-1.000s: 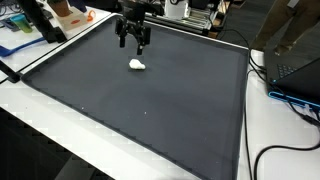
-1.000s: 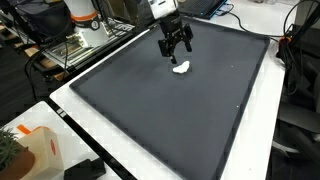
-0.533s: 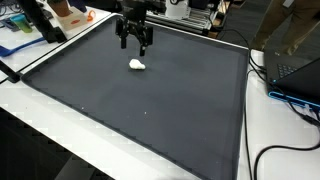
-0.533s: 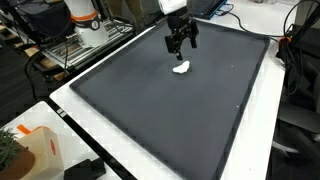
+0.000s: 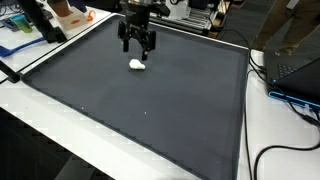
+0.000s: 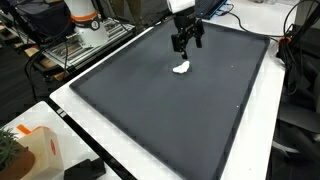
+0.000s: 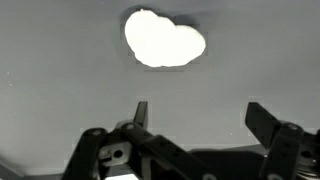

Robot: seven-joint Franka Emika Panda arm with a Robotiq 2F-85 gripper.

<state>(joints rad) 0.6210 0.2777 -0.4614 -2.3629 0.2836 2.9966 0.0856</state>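
A small white lumpy object [image 5: 137, 65] [image 6: 181, 68] lies on the dark mat [image 5: 150, 110] [image 6: 160, 110]. My gripper [image 5: 138, 46] [image 6: 187, 43] hangs above the mat, just beyond the object, open and empty. In the wrist view the white object [image 7: 164, 39] sits ahead of the gripper [image 7: 201, 112], whose two fingers stand wide apart with bare mat between them.
A white table border [image 5: 270, 130] with cables [image 5: 285, 95] runs along one side. Shelving and an orange-and-white item [image 6: 82, 18] stand past the mat's far edge. A box [image 6: 30, 145] sits at the near corner.
The gripper has risen and moved away from the mat's far edge. The object has stayed put.
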